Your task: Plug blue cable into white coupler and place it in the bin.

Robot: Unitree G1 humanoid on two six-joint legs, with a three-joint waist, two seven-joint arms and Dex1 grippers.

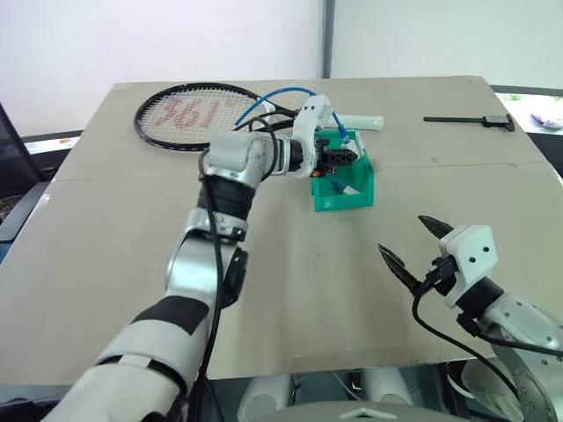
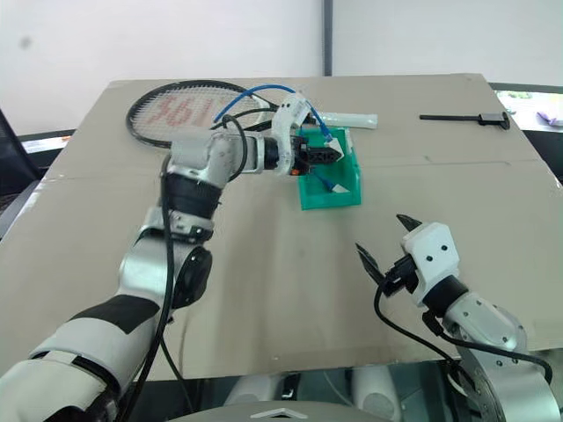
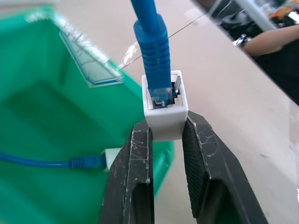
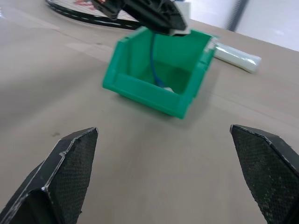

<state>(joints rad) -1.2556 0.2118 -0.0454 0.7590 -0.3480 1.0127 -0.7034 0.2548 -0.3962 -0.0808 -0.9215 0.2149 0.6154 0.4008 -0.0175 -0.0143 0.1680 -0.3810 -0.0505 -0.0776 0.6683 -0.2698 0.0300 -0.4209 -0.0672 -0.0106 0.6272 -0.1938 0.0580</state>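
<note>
A teal-green bin sits on a broad tan table and serves as the anchor for everything else. The robot's left gripper hangs just above the bin's open top. Its two black fingers are clamped on the sides of the white coupler, a small boxy block held with its socket facing away from the wrist. The blue cable is seated in that socket, its moulded blue boot standing straight out of the coupler. From there the cable rises and arcs away to the left of the bin. Inside the bin lies a blue cable end beside something small and white; I cannot tell whether it belongs to the same cable.

Well on the near side of the bin, toward the robot and off to its right, the right gripper hovers over bare table. Its fingers are spread wide, with nothing between them.

Beyond the bin, on its left, lies a black-framed racket with red marks on its strings. A white tube-shaped object rests just past the bin's back edge. Far to the bin's right, near the table's rear edge, lies a thin black tool.
</note>
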